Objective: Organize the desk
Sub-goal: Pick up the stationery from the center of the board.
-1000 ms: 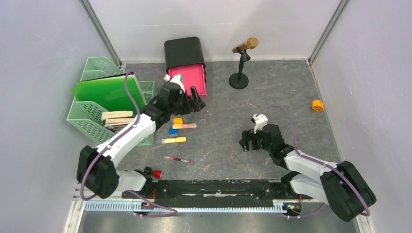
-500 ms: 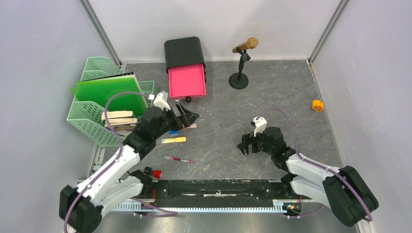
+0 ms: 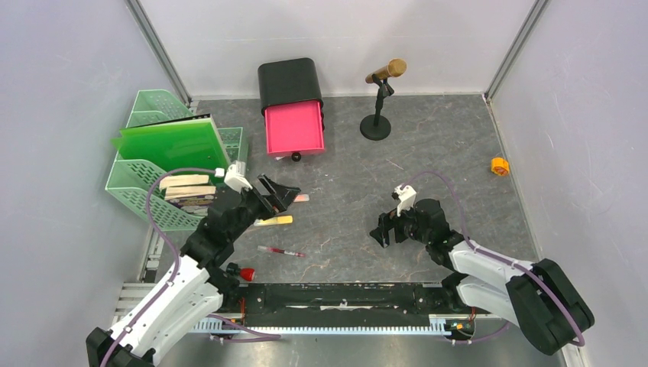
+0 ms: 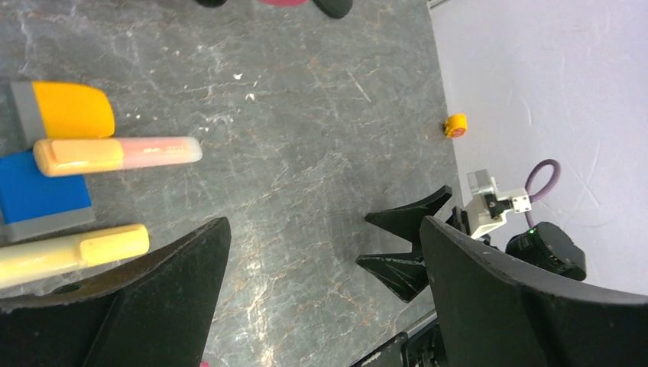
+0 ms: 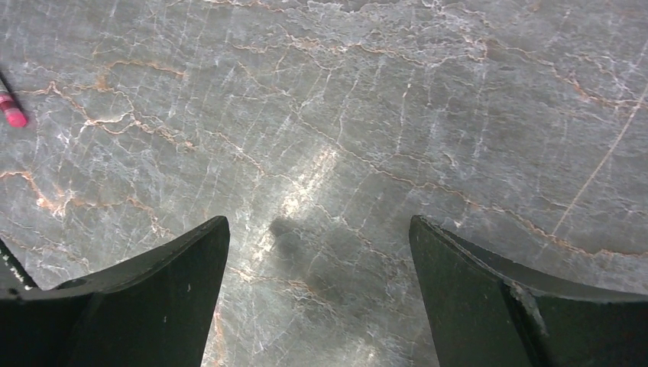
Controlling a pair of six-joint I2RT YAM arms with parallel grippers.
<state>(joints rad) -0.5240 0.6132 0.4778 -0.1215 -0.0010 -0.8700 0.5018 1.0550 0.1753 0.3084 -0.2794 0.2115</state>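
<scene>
Grey marbled desk (image 5: 321, 115), beneath spread fingers (image 5: 137, 287)

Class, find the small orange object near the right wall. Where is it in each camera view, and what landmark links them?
Top view: orange object, far right on the desk, beside the wall.
Left wrist: upper right, at the wall's foot.
Right wrist: not in it.
Shared landmark: the right gripper, visible in all three.

Bright, even overhead light; soft shadows; glare patch on desk (image 5: 306, 176); wrist views sharp.
</scene>
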